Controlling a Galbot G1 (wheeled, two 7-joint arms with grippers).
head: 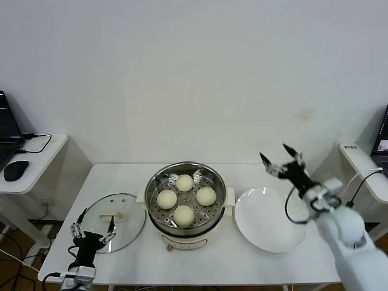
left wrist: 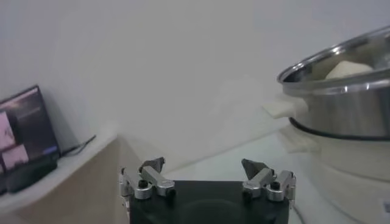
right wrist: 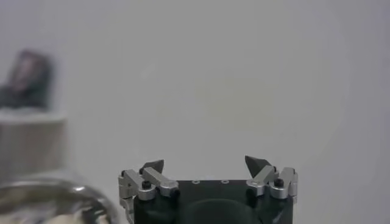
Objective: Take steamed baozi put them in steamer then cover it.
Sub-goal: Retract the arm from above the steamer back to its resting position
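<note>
L gripper [head: 93,225] raised above desk [head: 121,267] front-left edge, jaws apart, empty, over near rim of cover [head: 113,229] lying flat on desk. Steamer [head: 185,207] center, uncovered, 4 baozi [head: 184,199] inside on tray. White plate [head: 271,218] right of it. R gripper [head: 281,159] raised above plate's far side, jaws apart, empty.

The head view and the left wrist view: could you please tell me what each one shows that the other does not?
Only the head view shows all four buns in the steamer, the glass lid lying on the table to the steamer's left, the empty white plate to its right, and the right gripper open and raised above the plate. Only the left wrist view shows the screen on the left side desk lit. Both show the steamer, at least one bun, and the open, empty left gripper.
</note>
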